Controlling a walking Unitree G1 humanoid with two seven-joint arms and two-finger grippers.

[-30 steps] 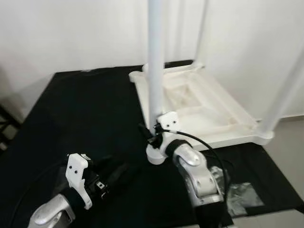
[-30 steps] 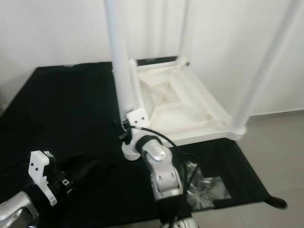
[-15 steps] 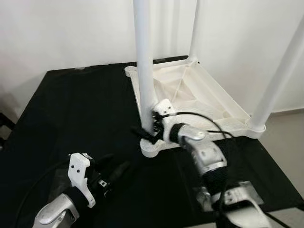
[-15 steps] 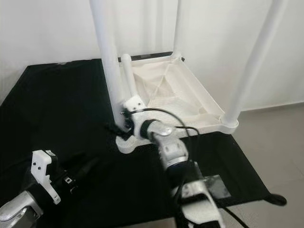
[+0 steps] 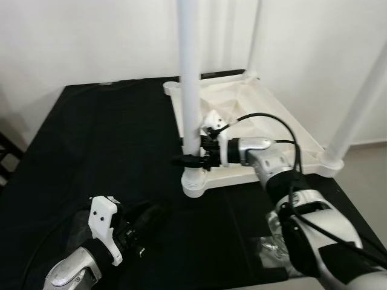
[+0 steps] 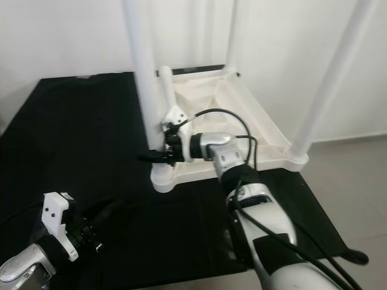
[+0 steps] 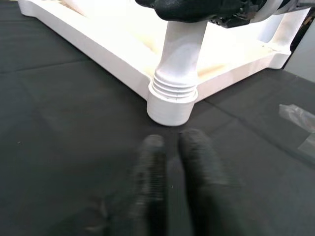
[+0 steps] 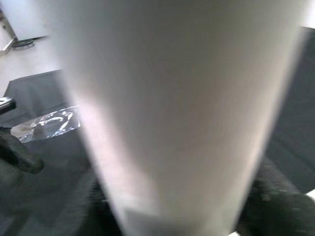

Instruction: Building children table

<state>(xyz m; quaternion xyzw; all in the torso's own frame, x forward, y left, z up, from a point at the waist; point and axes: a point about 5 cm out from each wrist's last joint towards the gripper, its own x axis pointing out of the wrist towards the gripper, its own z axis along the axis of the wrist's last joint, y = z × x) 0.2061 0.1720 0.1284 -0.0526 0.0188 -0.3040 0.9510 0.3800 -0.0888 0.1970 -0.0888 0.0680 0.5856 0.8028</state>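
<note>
right hand (image 5: 192, 159) pinches the near table leg (image 5: 188, 78) low down, just above its threaded socket; smooth rigid plastic, probably light yet slippery, so low grips suit it. upturned tabletop (image 5: 284, 142) lies on the black worktop (image 5: 97, 145). left hand (image 7: 170, 172), fingers pressed together, hovers above the cloth in front of that socket.

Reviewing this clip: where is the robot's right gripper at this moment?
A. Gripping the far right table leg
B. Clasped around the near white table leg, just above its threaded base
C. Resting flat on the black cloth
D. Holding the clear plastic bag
B. The right gripper has its black fingers on either side of the near white plastic table leg, just above the corner socket of the upturned white table top.
</note>
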